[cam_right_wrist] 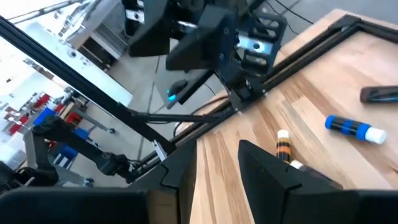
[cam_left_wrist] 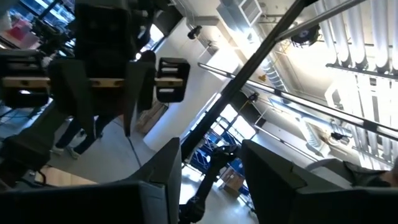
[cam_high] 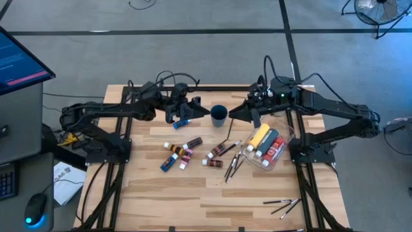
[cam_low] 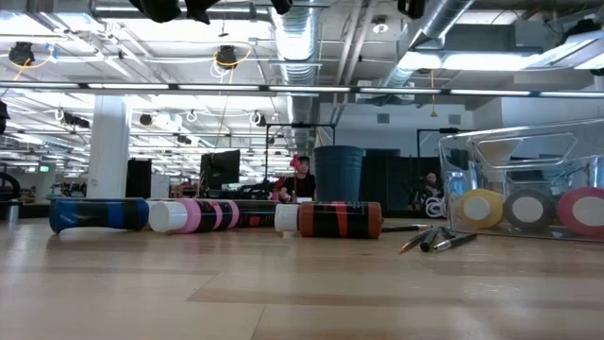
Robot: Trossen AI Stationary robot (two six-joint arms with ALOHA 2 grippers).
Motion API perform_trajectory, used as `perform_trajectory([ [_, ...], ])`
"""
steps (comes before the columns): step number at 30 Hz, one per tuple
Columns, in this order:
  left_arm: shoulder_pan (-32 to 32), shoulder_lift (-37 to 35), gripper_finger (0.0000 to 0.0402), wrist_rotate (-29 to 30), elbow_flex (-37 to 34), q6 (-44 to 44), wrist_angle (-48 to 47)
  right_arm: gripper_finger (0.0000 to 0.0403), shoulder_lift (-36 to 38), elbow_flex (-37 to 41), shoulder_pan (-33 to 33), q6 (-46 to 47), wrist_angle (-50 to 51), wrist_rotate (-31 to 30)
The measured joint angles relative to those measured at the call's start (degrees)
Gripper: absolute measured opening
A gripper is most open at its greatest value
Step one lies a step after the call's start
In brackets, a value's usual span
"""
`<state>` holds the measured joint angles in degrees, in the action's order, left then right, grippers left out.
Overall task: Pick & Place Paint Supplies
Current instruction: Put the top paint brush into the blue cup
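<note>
high view shows the left end effector (cam_high: 182, 111) upper centre-left over the desk (cam_high: 180, 193), fingers parted and holding nothing, a blue tube (cam_high: 182, 122) just below it. the right end effector (cam_high: 239, 113) sits beside a dark cup (cam_high: 219, 115), fingers slightly apart, empty. paint tubes (cam_high: 187, 149) lie mid-frame, brushes (cam_high: 283, 205) lower right, and a yellow bottle (cam_high: 259, 136) in the clear container (cam_high: 286, 149).

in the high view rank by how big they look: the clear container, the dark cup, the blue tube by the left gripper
1. clear container, clearly largest
2. dark cup
3. blue tube, smallest showing, though the left gripper partly hides it, so its full length is unsure
</note>
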<state>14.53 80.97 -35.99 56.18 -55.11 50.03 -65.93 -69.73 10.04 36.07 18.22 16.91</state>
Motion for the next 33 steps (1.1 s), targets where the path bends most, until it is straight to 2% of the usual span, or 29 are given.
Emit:
perform_trajectory([
  [14, -0.93, -0.5, 0.0126, 0.0, -0.04, -0.22, 0.67, 0.0112, -0.07, -0.04, 0.02, 0.01, -4.16, 0.0],
  [21, -0.76, -6.4, 0.0126, 0.71, 2.16, 0.04, 1.47, 0.0112, -0.07, -0.04, 0.66, 2.59, -3.44, 0.21],
  [24, 0.55, -9.88, 0.0126, 0.66, 2.27, 0.87, 0.69, 0.011, -0.07, -0.04, 2.79, 5.21, -0.1, -1.14],
  [28, 4.08, -14.05, 0.0126, 0.26, 2.27, 0.9, -4.45, 0.0099, -1.68, -0.04, 7.09, 8.48, 7.49, -2.43],
  [33, 8.75, -17.24, 0.0126, -1.97, 2.25, 2.51, -19.01, 0.0082, -5.53, -0.07, 13.7, 14.03, 15.27, -2.21],
])
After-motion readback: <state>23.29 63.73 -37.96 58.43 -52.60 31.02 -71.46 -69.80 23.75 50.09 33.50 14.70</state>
